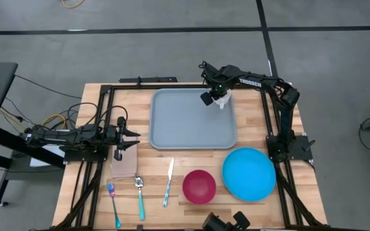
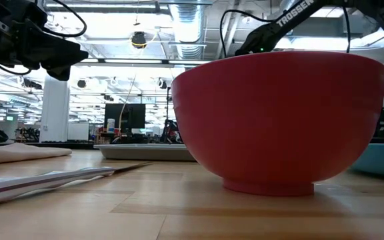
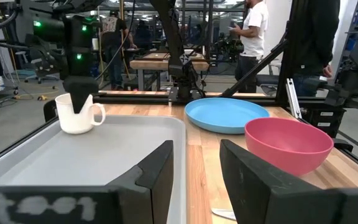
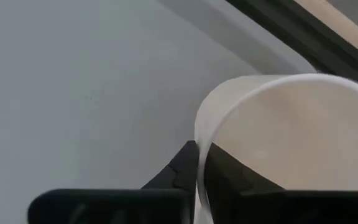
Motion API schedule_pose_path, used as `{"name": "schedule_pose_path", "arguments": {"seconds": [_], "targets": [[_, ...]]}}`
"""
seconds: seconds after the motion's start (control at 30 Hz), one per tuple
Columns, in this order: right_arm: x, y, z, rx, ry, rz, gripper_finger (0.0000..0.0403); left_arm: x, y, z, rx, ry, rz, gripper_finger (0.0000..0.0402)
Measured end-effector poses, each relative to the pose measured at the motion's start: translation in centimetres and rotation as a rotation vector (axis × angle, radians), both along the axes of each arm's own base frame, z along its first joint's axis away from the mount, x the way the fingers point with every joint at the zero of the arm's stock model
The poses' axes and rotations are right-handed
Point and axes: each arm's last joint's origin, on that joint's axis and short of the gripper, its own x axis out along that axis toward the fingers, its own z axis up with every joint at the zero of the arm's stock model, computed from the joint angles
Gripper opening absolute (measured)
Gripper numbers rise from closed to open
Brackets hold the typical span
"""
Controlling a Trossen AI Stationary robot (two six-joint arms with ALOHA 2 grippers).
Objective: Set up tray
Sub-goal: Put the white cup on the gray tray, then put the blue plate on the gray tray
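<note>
The grey-blue tray (image 1: 191, 122) lies at the table's middle, toward the far side. A white mug (image 1: 221, 101) stands in its far right corner, and the mug also shows in the left wrist view (image 3: 78, 114). My right gripper (image 1: 216, 96) is shut on the mug's rim from above. My left gripper (image 1: 133, 135) is open and empty. It hovers left of the tray, above a beige napkin (image 1: 124, 162), with its fingers (image 3: 160, 174) pointing toward the tray. My right gripper holds the mug by its rim wall (image 4: 198, 146), on the left side. One finger is inside the mug and one outside. The fingers come from above, pointing down. The mug is upright and its base appears to rest on the tray floor.
Along the near side lie a fork (image 1: 113, 204), a spoon (image 1: 140, 196) and a knife (image 1: 168, 183). To their right are a red bowl (image 1: 199, 186) and a round blue plate (image 1: 249, 173). Black frame rails run along the table's sides. People stand in the room beyond.
</note>
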Motion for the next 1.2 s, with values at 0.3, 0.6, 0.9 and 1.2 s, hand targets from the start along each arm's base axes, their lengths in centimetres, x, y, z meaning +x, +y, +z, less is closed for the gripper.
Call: {"name": "schedule_pose_path", "arguments": {"seconds": [0.3, 0.6, 0.9, 1.2], "targets": [[0.0, 0.0, 0.3, -0.013, -0.015, 0.001, 0.0082, 0.0, 0.0, 0.0, 0.000, 0.000, 0.000, 0.0122], [-1.1, 1.4, 5.6, -0.180, -0.093, 0.003, 0.0164, 0.0, 0.0, 0.0, 0.000, 0.001, 0.000, 0.0122], [-3.5, 12.4, 13.2, -0.106, -0.191, 0.375, 0.0192, 0.0, 0.0, 0.0, 0.000, 0.000, 0.000, 0.0122], [-5.9, 23.3, 15.6, -0.014, -0.195, 0.593, 0.0177, 0.0, 0.0, 0.0, 0.000, 0.000, 0.000, 0.0122]]}}
